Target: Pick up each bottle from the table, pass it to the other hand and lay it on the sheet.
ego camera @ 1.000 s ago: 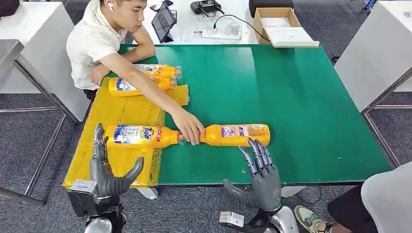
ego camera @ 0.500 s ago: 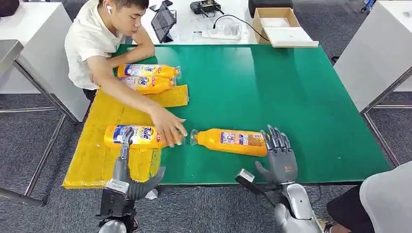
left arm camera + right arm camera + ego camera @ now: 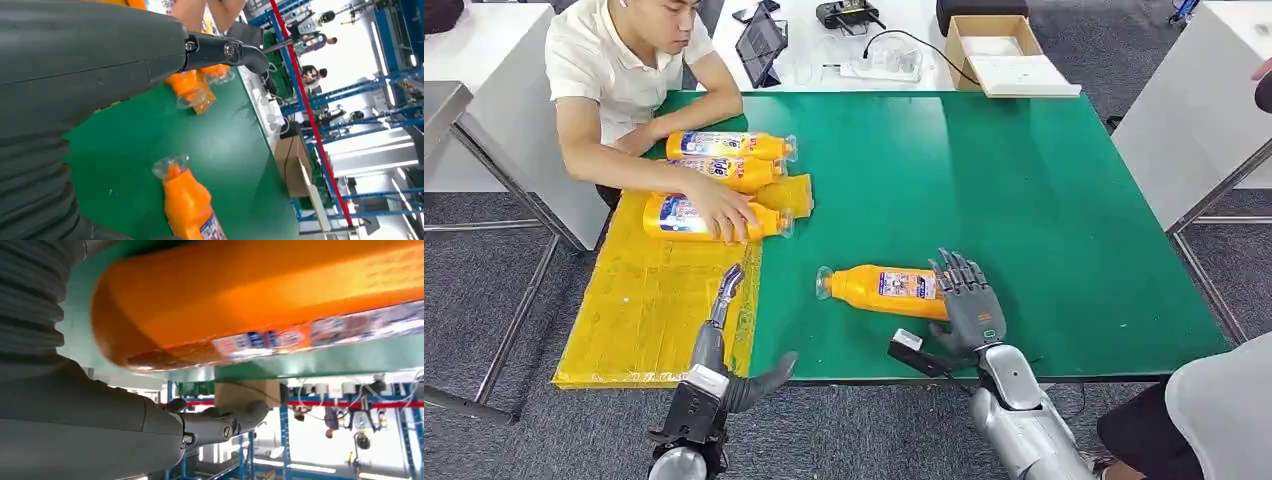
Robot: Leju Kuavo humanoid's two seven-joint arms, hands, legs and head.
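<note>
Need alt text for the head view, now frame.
The robot's right hand is open over the base of an orange bottle lying on the green table, while its left hand hangs open over the yellow sheet. A person's hand rests on one of three bottles there.

Sheet (image 3: 639, 310) along the left edge of the tabletop (image 3: 1024, 190). Three bottles (image 3: 724, 146) side by side on the sheet's far end, a person's hand (image 3: 722, 214) on the nearest. A fourth bottle (image 3: 884, 290) lies near the front middle, off the sheet. Right hand (image 3: 969, 300) over its base end, apparently touching. Left hand (image 3: 719, 335) at the sheet's front right corner. Box (image 3: 999, 50) behind the tabletop.
</note>
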